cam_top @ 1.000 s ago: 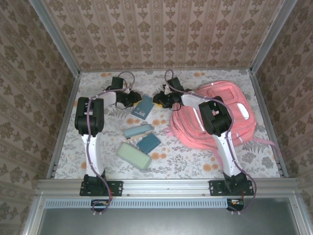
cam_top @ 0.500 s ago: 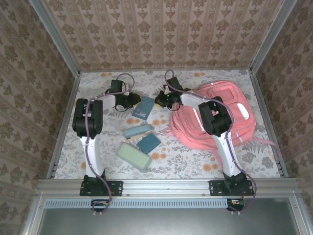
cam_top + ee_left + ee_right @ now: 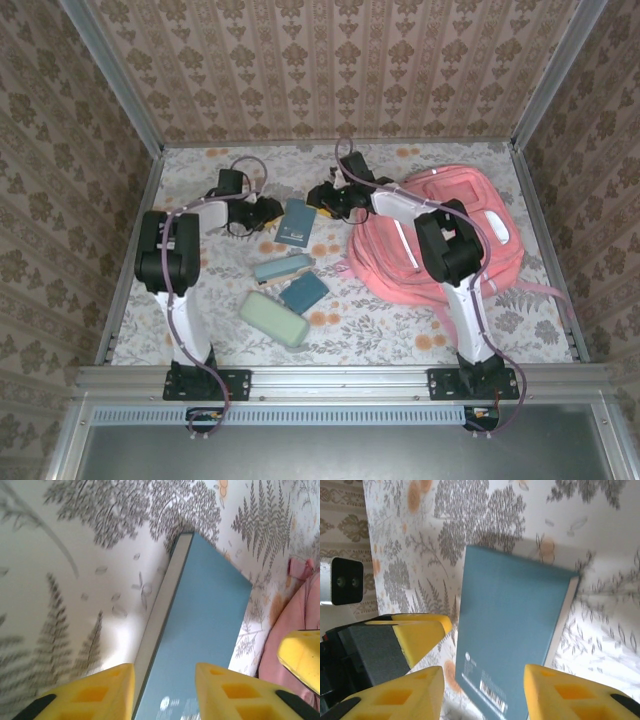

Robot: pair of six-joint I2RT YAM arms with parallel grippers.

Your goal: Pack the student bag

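Note:
The student bag (image 3: pixel 455 235), a large pink backpack, lies at the right of the table; a bit of its pink fabric (image 3: pixel 295 625) shows in the left wrist view. A blue book (image 3: pixel 296 222) lies flat between my two grippers. My left gripper (image 3: pixel 263 210) is at the book's left edge, open, with the book (image 3: pixel 205 630) just ahead of its yellow fingers (image 3: pixel 95 690). My right gripper (image 3: pixel 320 197) hovers at the book's upper right corner, open, with the book (image 3: pixel 510 630) showing between its fingers (image 3: pixel 560 690). Nothing is gripped.
A second dark blue book (image 3: pixel 303 291), a pale blue oblong case (image 3: pixel 282 268) and a pale green pencil case (image 3: pixel 273 318) lie in front of the book. The left gripper's yellow finger (image 3: pixel 417 635) is close to the right gripper. Patterned walls enclose the table.
The left arm has swung left and lower, its gripper still at the book's left edge. The right gripper has risen a little, and its jaws have parted.

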